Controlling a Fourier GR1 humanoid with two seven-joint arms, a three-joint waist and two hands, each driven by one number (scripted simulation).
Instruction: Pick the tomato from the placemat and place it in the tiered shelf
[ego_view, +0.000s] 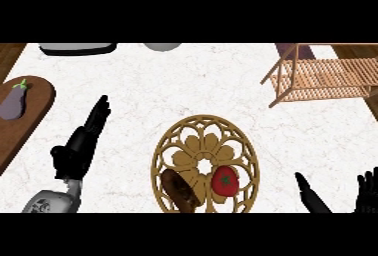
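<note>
The tomato lies on the placemat beside a brown item, well apart from the shelf, while the left hand and right hand hold fingers straight, holding nothing.

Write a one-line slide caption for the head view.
Tomato on the round placemat, wooden tiered shelf at far right, both hands open: left hand, right hand.
</note>
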